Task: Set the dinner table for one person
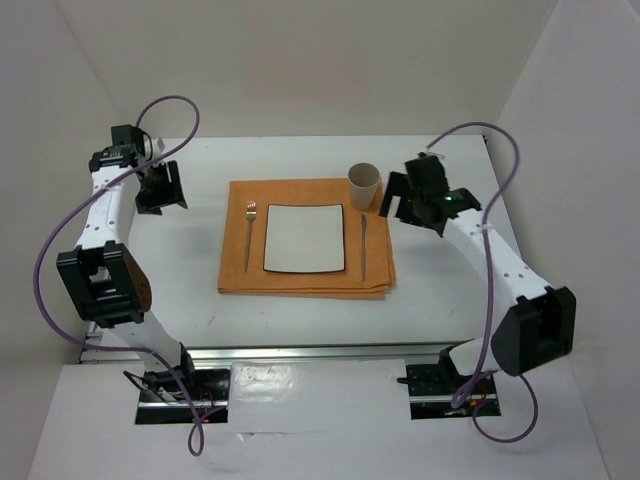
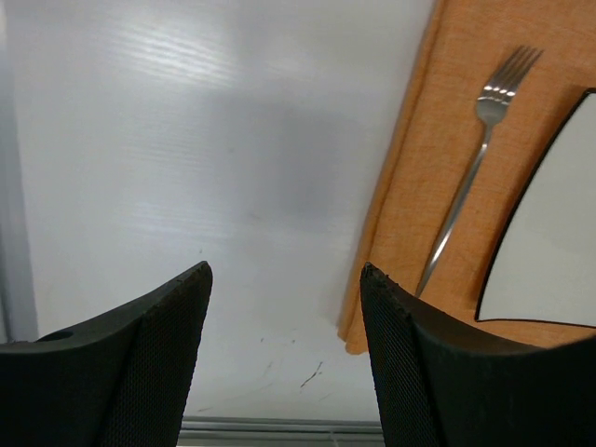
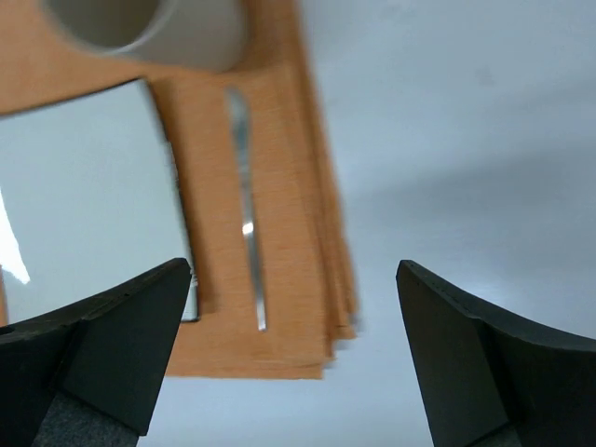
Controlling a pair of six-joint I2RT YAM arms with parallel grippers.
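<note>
The white dinner table carries an orange cloth in its middle. On the cloth lie a square white plate, a fork left of it and a knife right of it. A pale cup stands upright at the cloth's far right corner. My left gripper is open and empty over bare table left of the cloth; its view shows the fork and the plate's edge. My right gripper is open and empty, right of the cup, above the cloth's right edge and the knife.
Pale walls close in the table at the back and both sides. A metal rail runs along the near edge, where both arm bases sit. Purple cables loop from each arm. Faint scuff marks show on the tabletop near the cloth's near left corner.
</note>
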